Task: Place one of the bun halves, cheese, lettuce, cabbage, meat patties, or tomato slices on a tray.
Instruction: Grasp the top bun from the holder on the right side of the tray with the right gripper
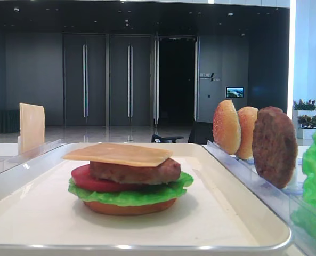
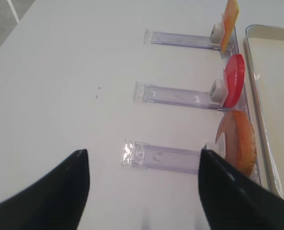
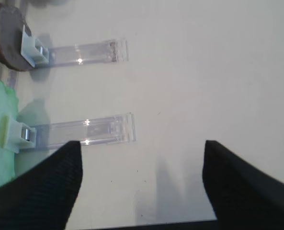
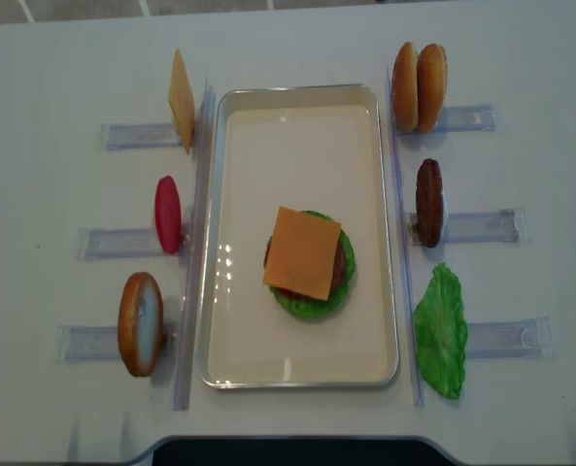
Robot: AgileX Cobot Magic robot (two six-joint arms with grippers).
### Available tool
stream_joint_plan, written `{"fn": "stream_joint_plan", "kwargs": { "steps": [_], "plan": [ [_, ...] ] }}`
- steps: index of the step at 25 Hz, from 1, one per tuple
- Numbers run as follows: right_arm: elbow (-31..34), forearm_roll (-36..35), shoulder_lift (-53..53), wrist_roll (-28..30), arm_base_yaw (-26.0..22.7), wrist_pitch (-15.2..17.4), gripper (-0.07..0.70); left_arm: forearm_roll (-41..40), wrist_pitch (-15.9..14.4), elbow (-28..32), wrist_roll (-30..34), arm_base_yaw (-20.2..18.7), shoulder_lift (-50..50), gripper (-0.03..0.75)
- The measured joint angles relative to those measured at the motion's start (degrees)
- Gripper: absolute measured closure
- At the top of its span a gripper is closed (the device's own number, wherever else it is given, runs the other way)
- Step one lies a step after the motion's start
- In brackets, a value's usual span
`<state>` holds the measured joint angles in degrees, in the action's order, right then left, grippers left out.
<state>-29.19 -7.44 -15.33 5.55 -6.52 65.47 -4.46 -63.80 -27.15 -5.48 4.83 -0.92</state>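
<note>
Already the tray point(image 4: 220, 243) holds a stack — bottom bun, lettuce, tomato, patty, with a cheese slice point(image 4: 302, 252) on top — so I'd judge the burger lacks only its lid. That calls for a seeded bun half point(image 4: 419, 87), standing in the rack at the tray's far right corner. Both arms hang back over bare table: the right gripper point(image 3: 142, 187) spread wide and empty near the spare lettuce leaf point(image 3: 0, 134), the left gripper point(image 2: 144, 191) likewise parted, holding nothing, just short of the bun point(image 2: 237, 143) in the near left rack.
</note>
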Motion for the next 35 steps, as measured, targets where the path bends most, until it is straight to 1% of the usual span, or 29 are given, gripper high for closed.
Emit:
{"fn": "stream_joint_plan", "kwargs": {
  "steps": [3, 7, 14, 18, 23, 27, 35],
  "plan": [
    [-1.99, -0.06, -7.23, 0.31, 0.83, -0.62, 0.104, 0.0, 0.0, 0.0, 0.0, 0.0, 0.0, 0.18],
    [-6.31, -0.12, -18.23, 0.75, 1.44, -1.04, 0.104, 0.0, 0.0, 0.0, 0.0, 0.0, 0.0, 0.18],
    [-19.79, -0.37, -39.37, 0.9, 2.09, 1.95, 0.104, 0.0, 0.0, 0.0, 0.0, 0.0, 0.0, 0.18],
    [-27.55, -0.37, -47.2, 0.92, 2.09, 2.93, 0.104, 0.0, 0.0, 0.0, 0.0, 0.0, 0.0, 0.18],
    [-35.4, -0.37, -57.27, 0.92, 2.09, 3.32, 0.104, 0.0, 0.0, 0.0, 0.0, 0.0, 0.0, 0.18],
    [-42.3, -0.32, -65.06, 0.92, 2.54, 4.5, 0.104, 0.0, 0.0, 0.0, 0.0, 0.0, 0.0, 0.18],
    [-56.02, -0.18, -78.83, -0.05, 4.36, 4.5, 0.104, 0.03, 0.0, 0.0, 0.0, 0.0, 0.0, 0.18]
  ]
}}
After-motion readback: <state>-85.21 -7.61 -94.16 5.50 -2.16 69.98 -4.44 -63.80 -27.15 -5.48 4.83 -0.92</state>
